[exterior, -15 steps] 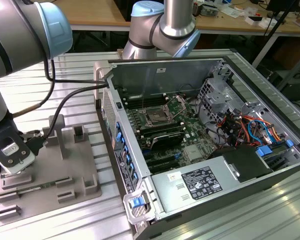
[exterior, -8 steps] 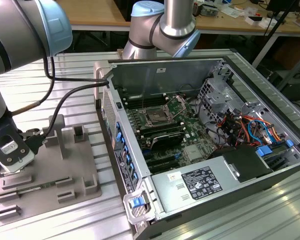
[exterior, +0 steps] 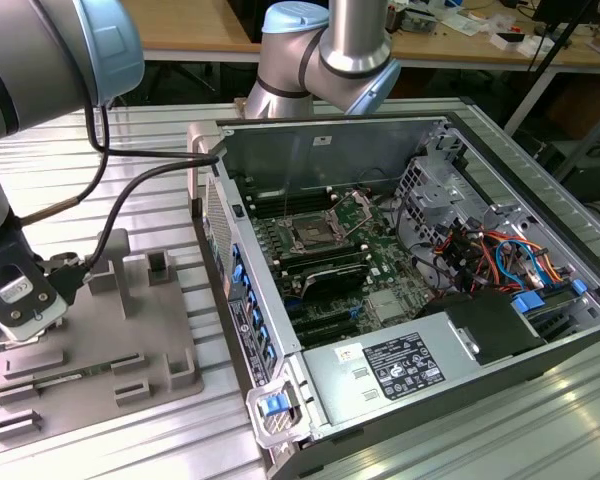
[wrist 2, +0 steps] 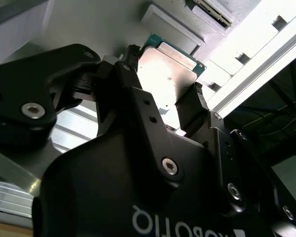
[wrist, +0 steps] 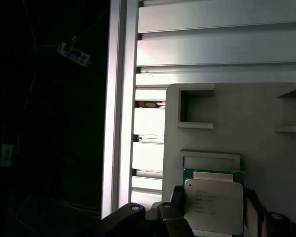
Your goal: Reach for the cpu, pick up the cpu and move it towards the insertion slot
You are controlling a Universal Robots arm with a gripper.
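The black claw [wrist 2: 166,83] loomed closest, clenched on the cpu [wrist: 213,200] by two opposite edges. Under the claw spread the slatted desk [exterior: 540,420]; well away from it stood the open computer case [exterior: 340,150]; directly below it lay the grey tray [exterior: 170,330]. The insertion slot [exterior: 310,236] sat inside that case, far from the claw.

No print but the claw's brand name is legible: faint lines on the cpu [wrist: 213,202], tiny text on the power-supply label [exterior: 404,363]
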